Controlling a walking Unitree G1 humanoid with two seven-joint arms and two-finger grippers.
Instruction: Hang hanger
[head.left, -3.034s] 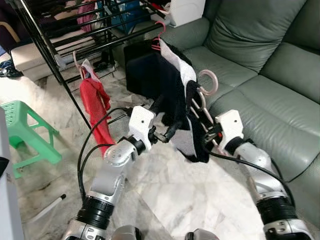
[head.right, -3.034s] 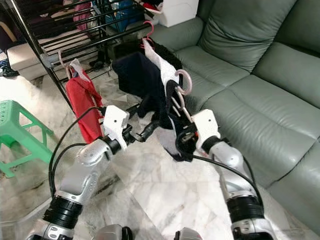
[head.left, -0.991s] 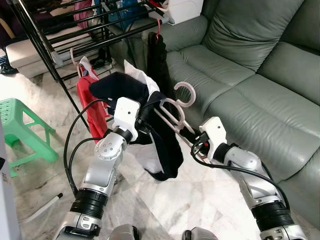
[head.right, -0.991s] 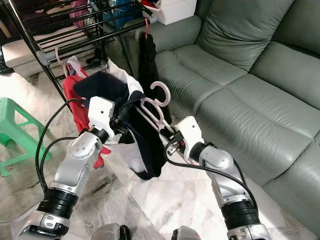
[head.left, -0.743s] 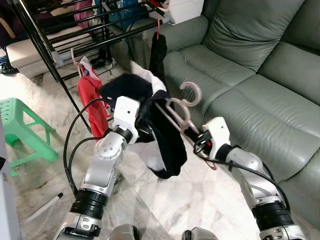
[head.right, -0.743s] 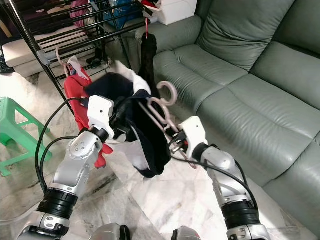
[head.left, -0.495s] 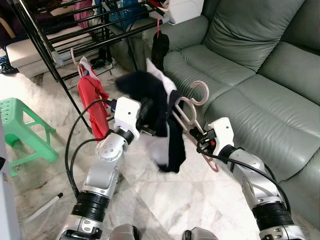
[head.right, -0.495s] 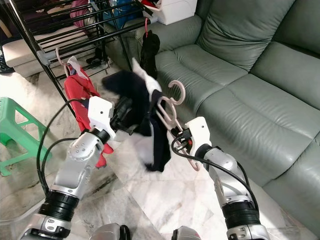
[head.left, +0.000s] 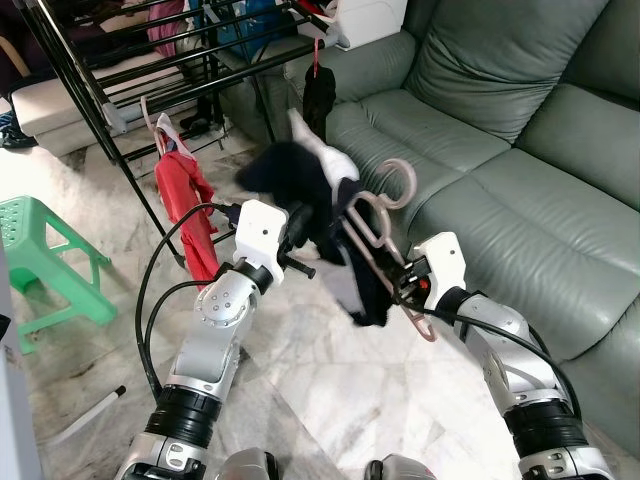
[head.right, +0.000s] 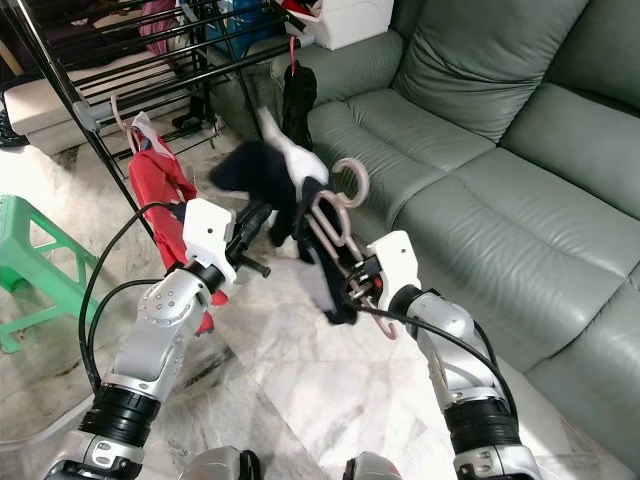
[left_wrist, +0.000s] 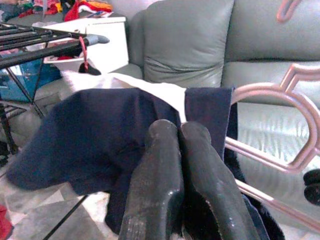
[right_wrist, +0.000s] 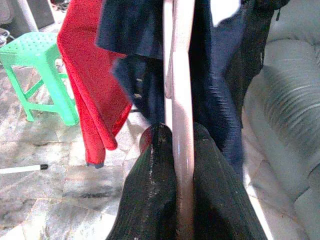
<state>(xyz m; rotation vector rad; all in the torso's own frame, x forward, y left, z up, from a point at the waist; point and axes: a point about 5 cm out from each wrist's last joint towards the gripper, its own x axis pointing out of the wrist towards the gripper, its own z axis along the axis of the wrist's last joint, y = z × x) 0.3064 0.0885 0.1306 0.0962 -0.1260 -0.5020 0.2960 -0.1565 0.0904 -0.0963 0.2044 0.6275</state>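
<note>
A: Clamping: right gripper (right_wrist: 177, 150) pressed tight on the lower bar of the pink plastic hanger (head.left: 378, 222), one black finger on either side of the bar.

B: Confirmed. Orientation of the hanger?

A: Long axis tilted, running from the right gripper up and toward the drying rack (head.left: 150, 60); hook end uppermost, curl open away from the sofa (head.left: 520, 130). Held in mid-air in front of the torso, between the two arms, not touching the rack.

B: Left gripper (left_wrist: 181, 150)?

A: Fingers together, tips against the dark navy garment (head.left: 300, 185) draped over the hanger; pinching the cloth or only pressed to it, cannot tell. Garment soft, bunched, with a white panel, sagging below the hanger bar.

B: Counts?

A: One hanger in hand, one garment on it. On the rack: one red garment (head.left: 185, 200) on a pale hanger at a low rail, one black garment (head.left: 320, 95) on a red hook at a higher rail. Rack of thin black metal rods.

B: Surroundings?

A: One green plastic stool (head.left: 45, 255), perforated top, at the left. Grey-green leather sofa at the right, smooth padded cushions. Glossy veined marble floor (head.left: 330, 400). White box (head.left: 372, 20) beyond the sofa arm.
</note>
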